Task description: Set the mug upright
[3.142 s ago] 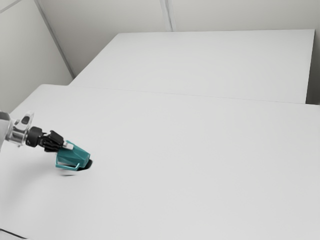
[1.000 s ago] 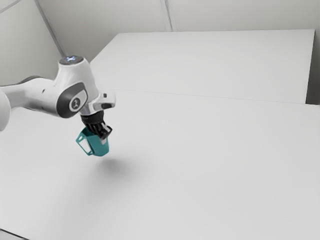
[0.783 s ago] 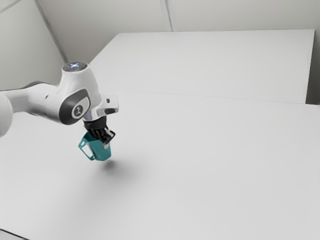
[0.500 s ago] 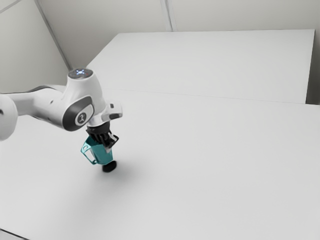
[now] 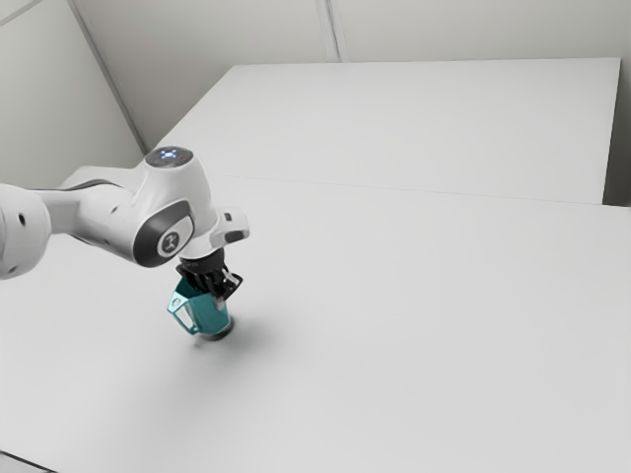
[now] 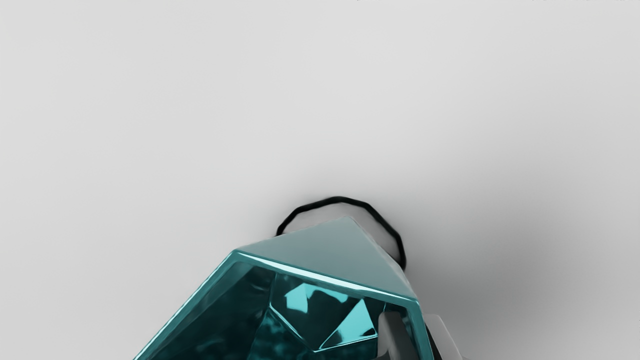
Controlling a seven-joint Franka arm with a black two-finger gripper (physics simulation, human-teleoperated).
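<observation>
Gripper pinching tilted teal mug by its wall, just over the table

Gripper (image 5: 220,299) is closed on the mug (image 5: 209,317), pinching the side wall near the rim: one finger (image 6: 393,332) is in the mug, the other (image 6: 444,337) outside, w/ the wall b/w them. Hand points down, a bit slanted.

Mug = angular, teal, mouth up but tilted, i.e. not fully upright; mouth leans to the exterior view's left, base to the exterior view's right. Handle (image 5: 181,317) is on the exterior view's left side. Inside, per wrist view: dark teal faceted walls, some bright patches, plus that finger. Rest of the interior is cut off, so can't tell re: full contents.

At the base, a dark curved outline (image 6: 340,199) on the table (image 5: 394,325); can't tell if it's shadow or an obj. Base is at or near the tabletop, contact unclear.

Arm (image 5: 104,217) comes in from the exterior view's left. Further back: a pale flat surface (image 5: 414,123) beyond the table, then the wall (image 5: 473,28).
</observation>
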